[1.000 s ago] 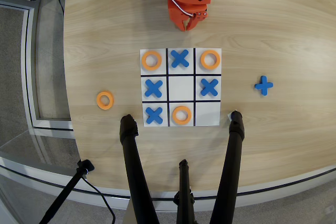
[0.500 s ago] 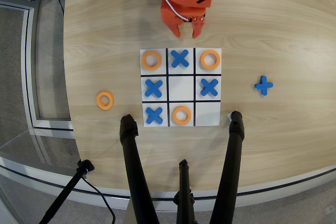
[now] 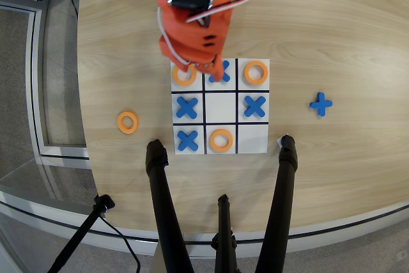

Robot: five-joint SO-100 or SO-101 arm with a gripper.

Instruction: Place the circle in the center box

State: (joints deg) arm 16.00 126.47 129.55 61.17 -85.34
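Overhead view, your gripper (image 3: 206,73) over grid's top row, jaws part open, loose circle (image 3: 128,121) on table left of board, center box (image 3: 220,107) bare.

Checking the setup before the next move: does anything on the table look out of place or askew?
Nothing damaged or askew. Two pieces lie off the board on bare table: an orange ring at left, a blue cross at right. The center cell is empty.
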